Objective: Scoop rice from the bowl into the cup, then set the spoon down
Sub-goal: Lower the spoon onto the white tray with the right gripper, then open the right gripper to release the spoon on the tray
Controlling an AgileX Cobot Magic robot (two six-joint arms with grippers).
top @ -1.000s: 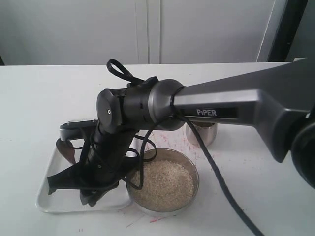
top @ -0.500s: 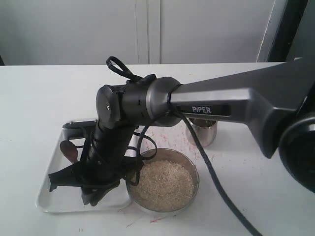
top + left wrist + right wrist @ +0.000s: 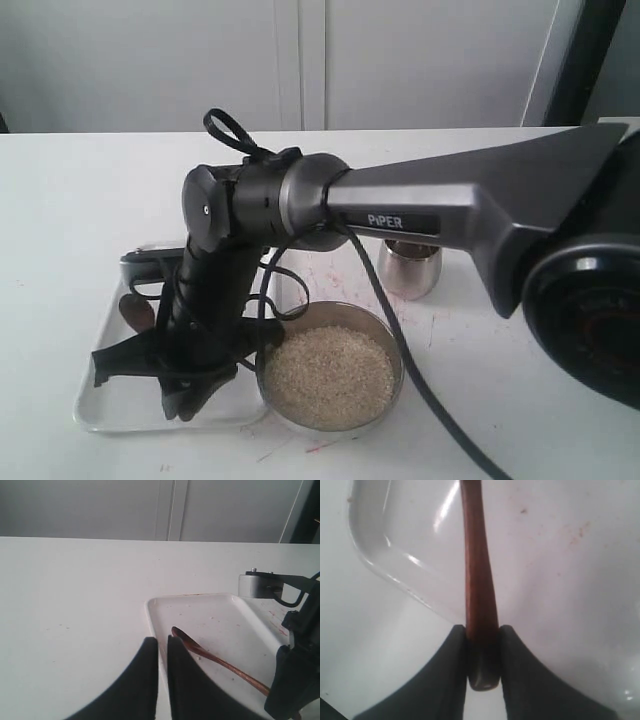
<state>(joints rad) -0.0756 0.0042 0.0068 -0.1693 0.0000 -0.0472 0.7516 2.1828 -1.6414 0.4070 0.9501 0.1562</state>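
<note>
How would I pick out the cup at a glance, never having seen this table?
On the white table, find the wide steel bowl of rice near the front. Just behind it to the right, under the dark robot arm, stands the cup. It is a small shiny steel tumbler, far narrower than the bowl, with no handle.

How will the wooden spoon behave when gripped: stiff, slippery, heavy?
Probably stiff: the spoon runs straight out of the right gripper without sagging. Its glossy finish may make it slippery. The slim handle suggests little weight.
</note>
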